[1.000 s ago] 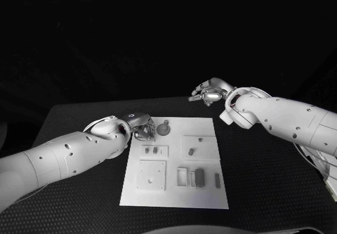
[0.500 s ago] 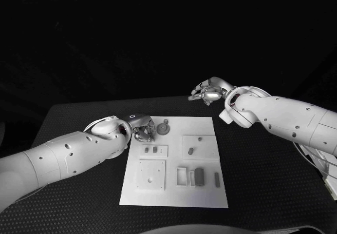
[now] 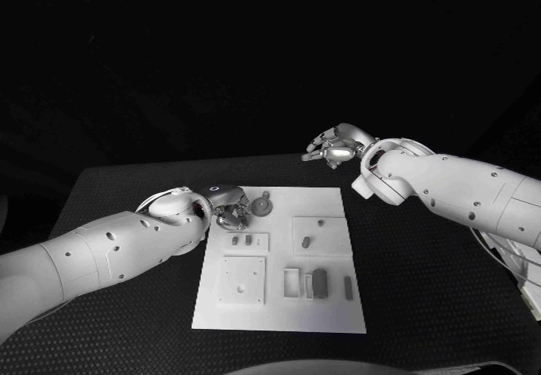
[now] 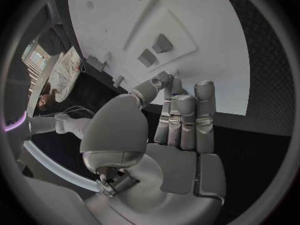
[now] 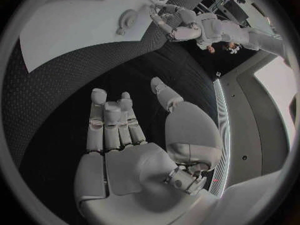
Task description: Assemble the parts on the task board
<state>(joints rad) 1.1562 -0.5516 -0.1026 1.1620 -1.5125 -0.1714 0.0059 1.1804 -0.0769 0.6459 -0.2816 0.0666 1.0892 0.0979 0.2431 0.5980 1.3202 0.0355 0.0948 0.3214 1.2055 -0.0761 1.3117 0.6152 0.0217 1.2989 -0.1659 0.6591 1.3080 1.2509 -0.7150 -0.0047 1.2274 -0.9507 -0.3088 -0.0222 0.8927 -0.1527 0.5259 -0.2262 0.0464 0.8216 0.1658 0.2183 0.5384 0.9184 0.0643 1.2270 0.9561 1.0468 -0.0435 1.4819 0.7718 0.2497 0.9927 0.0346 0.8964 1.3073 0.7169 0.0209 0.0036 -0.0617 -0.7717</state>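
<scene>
My left hand pinches a small part, my right holds nothing: left hand (image 3: 229, 208), fingers (image 4: 181, 120) loosely curled, hovers at the board's (image 3: 327, 312) far left corner beside the round part (image 3: 262, 206), so I should descend slowly and centred, while right hand (image 3: 334, 147) waits spread beyond the board.

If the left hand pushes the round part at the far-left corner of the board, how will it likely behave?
The round part looks flat, disc-like and low, so it would probably slide over the smooth task board rather than tip. It seems small and rigid, likely light. The left hand is beside it.
</scene>
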